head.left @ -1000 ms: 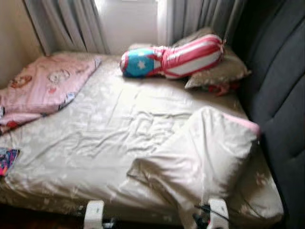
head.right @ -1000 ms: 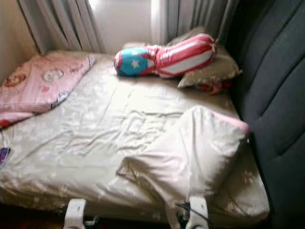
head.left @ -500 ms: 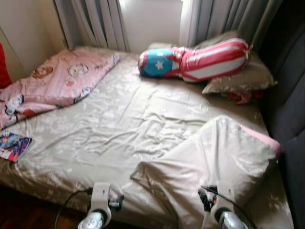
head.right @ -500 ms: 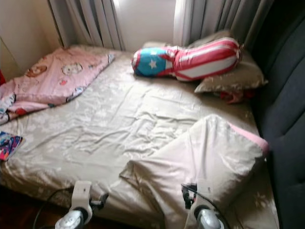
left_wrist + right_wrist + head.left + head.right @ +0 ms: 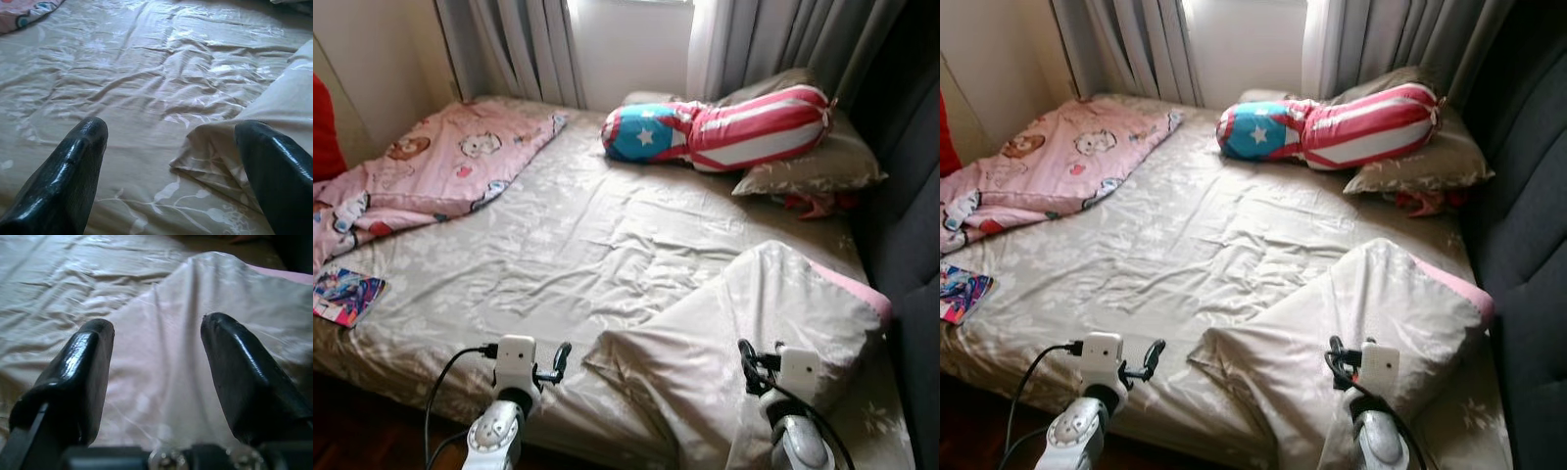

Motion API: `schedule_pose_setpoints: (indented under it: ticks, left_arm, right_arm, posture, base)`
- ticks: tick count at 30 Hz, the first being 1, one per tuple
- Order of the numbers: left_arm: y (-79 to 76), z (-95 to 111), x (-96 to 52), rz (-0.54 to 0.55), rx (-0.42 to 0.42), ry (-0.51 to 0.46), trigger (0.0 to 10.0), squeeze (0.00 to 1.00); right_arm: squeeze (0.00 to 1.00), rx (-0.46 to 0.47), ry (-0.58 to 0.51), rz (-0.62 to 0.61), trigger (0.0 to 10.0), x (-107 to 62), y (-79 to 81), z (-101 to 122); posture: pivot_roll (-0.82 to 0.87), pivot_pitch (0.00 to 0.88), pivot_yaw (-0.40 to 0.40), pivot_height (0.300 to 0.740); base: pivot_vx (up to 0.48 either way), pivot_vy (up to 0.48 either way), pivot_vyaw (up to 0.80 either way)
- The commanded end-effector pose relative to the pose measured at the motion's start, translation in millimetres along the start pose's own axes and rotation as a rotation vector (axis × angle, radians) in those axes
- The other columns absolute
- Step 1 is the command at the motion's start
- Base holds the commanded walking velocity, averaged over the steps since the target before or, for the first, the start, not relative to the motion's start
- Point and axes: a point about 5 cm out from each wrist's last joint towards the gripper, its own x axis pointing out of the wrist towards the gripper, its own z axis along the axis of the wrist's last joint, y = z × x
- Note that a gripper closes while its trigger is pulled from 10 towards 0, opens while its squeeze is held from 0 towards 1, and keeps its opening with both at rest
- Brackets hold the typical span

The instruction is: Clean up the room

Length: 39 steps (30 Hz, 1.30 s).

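A folded beige duvet with a pink lining lies on the front right of the bed. My right gripper hovers just above its near part, fingers open with nothing between them. My left gripper is open too, low over the beige sheet beside the duvet's near left corner. From the head views, both grippers reach in over the bed's front edge, left gripper, right gripper. A crumpled pink cartoon blanket covers the far left of the bed.
A star-and-stripes bolster rests on a beige pillow at the back right, something red under it. A colourful booklet lies at the bed's left edge. A dark padded headboard lines the right, curtains the back.
The camera has swung left and the whole picture shifted, bringing the booklet and wall into view. Both arms have risen further into the picture, over the bed's front edge.
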Motion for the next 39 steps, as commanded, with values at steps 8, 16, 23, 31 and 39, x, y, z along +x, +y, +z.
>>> schedule_pose_setpoints:
  ticks: [8,16,23,31,39]
  left_arm:
    - [-5.8,4.0,-0.5,-0.032,0.012,-0.031,10.0,0.00]
    - [-7.1,11.3,5.9,-0.019,0.005,-0.042,10.0,0.00]
    - [-6.1,13.6,7.1,-0.005,0.002,-0.048,10.0,0.00]
    - [-6.1,13.9,7.5,-0.004,-0.001,-0.044,10.0,0.00]
    - [-5.2,13.9,7.3,-0.003,-0.004,-0.041,10.0,0.00]
  right_arm:
    - [0.00,0.021,0.045,-0.085,10.0,-4.7,-4.2,-8.2]
    - [0.00,0.019,0.036,-0.086,10.0,1.0,0.5,-3.0]
    - [0.00,0.020,0.056,-0.089,10.0,4.5,0.2,-2.2]
    - [0.00,0.029,0.074,-0.081,10.0,10.9,4.8,1.0]
    - [1.00,0.021,0.095,-0.086,10.0,20.2,4.4,8.0]
  posture:
    - [-0.09,0.000,-0.029,0.705]
    - [-0.09,0.000,-0.029,0.685]
    - [-0.08,0.000,-0.026,0.665]
    - [-0.07,0.005,-0.024,0.665]
    - [-0.06,0.018,-0.025,0.665]
  base:
    - [0.000,0.000,0.00]
    - [0.000,0.000,0.00]
    - [0.000,0.000,0.00]
    - [0.000,0.000,0.00]
    - [0.000,0.000,0.00]
